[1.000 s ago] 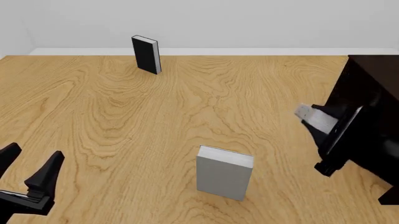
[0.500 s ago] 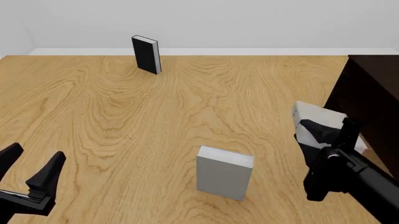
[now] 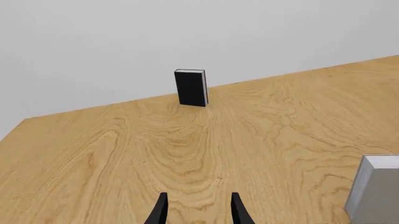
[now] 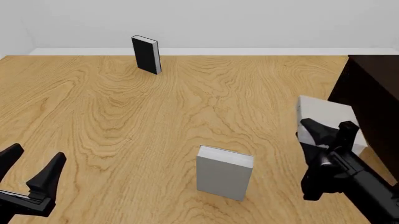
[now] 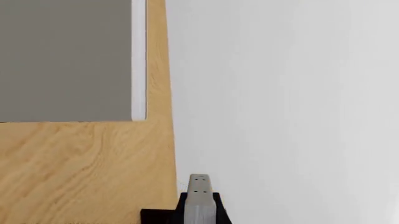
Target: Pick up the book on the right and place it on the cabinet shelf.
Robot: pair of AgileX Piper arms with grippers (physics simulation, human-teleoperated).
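Right gripper (image 4: 324, 133) reaches forward beside the cabinet (image 4: 374, 88), clamped on the grey book (image 4: 324, 116), which is tilted. Left gripper (image 4: 30, 164) hovers low, jaws apart.

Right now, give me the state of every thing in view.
book, gripped, not yet on cabinet shelf
second grey book, standing upright, untouched
black book, standing upright, far side
left gripper, jaws open, empty
right gripper, jaws shut on book

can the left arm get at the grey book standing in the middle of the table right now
Probably yes. The left gripper is open and holds nothing, and only bare table lies between it and the standing grey book. The right gripper is off by the cabinet.
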